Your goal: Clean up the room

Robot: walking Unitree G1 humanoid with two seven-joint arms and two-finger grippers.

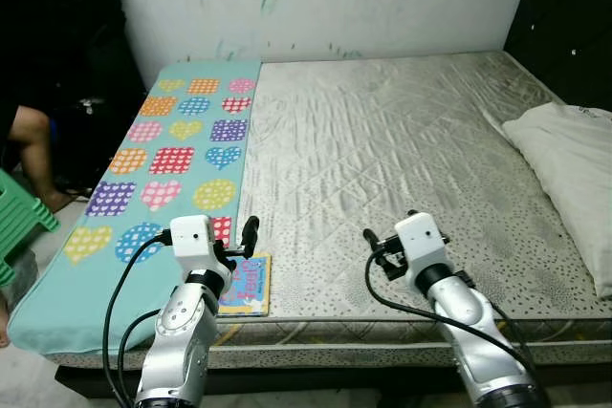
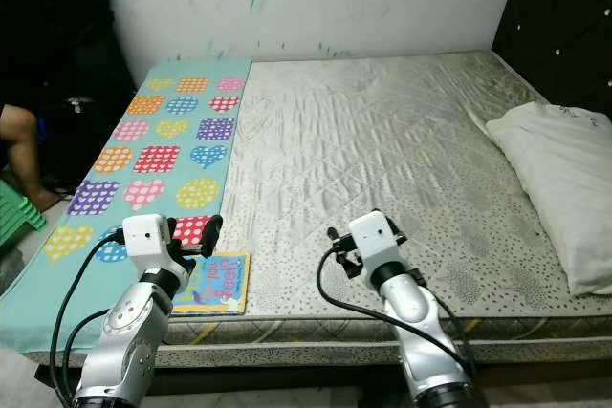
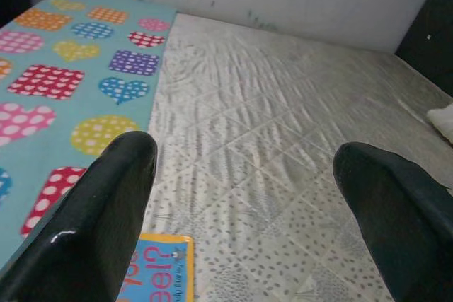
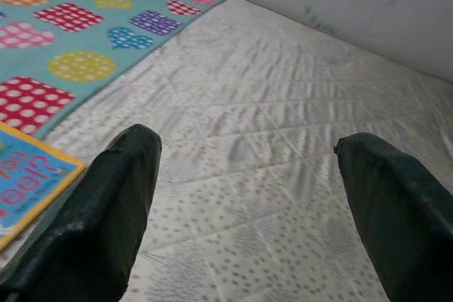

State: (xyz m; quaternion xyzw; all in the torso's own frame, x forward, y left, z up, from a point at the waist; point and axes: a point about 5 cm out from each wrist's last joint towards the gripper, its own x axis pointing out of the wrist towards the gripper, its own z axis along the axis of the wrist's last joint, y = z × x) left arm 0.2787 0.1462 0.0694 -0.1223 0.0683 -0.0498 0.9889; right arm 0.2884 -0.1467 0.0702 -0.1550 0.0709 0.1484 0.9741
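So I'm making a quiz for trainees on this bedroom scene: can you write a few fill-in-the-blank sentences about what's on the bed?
1. The thin blue picture book lies near the bed's front edge, just ahead of the ____ gripper.
2. The teal mat with coloured polka-dot hearts covers the robot's ____ side of the grey quilted mattress.
3. The white pillow lies at the mattress's ____ edge.
4. Both grippers' fingers, left and right, are ____.

Missing words: left; left; right; open

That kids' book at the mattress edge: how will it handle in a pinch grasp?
The book lies flat on the mattress, so little edge to grip; probably needs sliding first. It looks thin, likely light, may flex. Its cover may be slippery.
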